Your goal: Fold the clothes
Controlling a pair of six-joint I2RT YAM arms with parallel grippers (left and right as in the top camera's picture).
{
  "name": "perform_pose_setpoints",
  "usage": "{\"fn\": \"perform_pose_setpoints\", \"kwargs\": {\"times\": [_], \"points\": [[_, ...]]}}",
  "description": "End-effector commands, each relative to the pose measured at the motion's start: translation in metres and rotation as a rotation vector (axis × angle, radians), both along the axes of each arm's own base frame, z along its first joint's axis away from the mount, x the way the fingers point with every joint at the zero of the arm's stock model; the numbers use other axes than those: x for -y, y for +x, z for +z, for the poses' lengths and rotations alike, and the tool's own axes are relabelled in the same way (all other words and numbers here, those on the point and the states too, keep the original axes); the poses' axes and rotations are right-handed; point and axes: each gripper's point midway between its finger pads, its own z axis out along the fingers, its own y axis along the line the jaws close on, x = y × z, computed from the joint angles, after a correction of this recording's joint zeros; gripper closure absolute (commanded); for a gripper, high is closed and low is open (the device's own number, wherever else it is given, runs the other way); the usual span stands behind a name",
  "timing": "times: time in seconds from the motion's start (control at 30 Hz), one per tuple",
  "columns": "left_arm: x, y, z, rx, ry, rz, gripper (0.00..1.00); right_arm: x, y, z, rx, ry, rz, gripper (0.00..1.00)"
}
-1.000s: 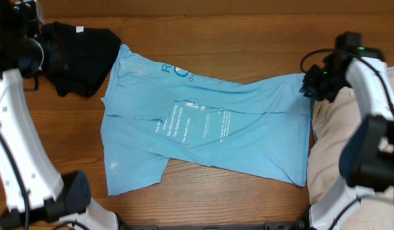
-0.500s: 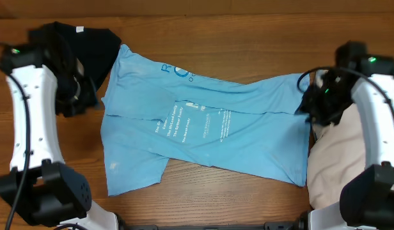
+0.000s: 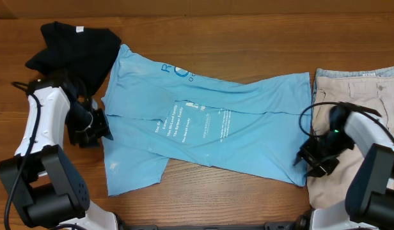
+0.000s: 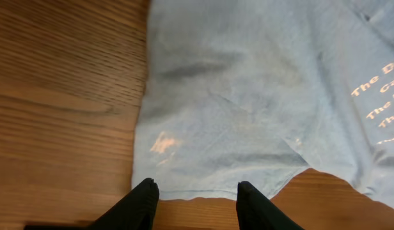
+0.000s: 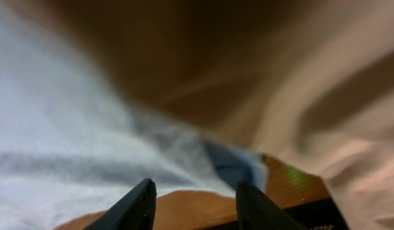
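I see the light blue T-shirt (image 3: 203, 128) lying creased across the bench (image 3: 248, 25). The left claw (image 4: 196, 189) and right claw (image 5: 194, 189) gape empty at its edges. My worry is that the right one pinches the adjoining beige shorts (image 3: 370, 96) too.

The light blue short-sleeved cotton T-shirt (image 3: 203, 128) at mid-frame carries white lettering at its centre and dark-blue lettering near its upper edge. A crumpled black garment (image 3: 75, 45) at upper left shows a small white tag. Plain beige fabric shorts (image 3: 357, 86) fill the right edge. The brown wooden worktop (image 3: 248, 32) is grain-streaked.
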Motion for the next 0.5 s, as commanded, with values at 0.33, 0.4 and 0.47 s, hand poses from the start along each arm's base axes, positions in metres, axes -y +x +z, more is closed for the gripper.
{"fn": "perform_pose_setpoints", "kwargs": {"times": [0.33,0.4,0.47], "points": [[0.017,-0.026,-0.049,-0.019,-0.062,0.016,0.46,0.005,-0.014,-0.021,-0.019,-0.028,-0.099,0.56],[0.018,-0.031,-0.054,-0.028,-0.059,0.015,0.43,0.004,-0.012,-0.02,-0.014,-0.019,-0.102,0.57],[0.016,-0.036,-0.057,-0.042,-0.047,0.012,0.4,0.001,-0.01,-0.02,-0.007,-0.003,-0.108,0.58]]}}
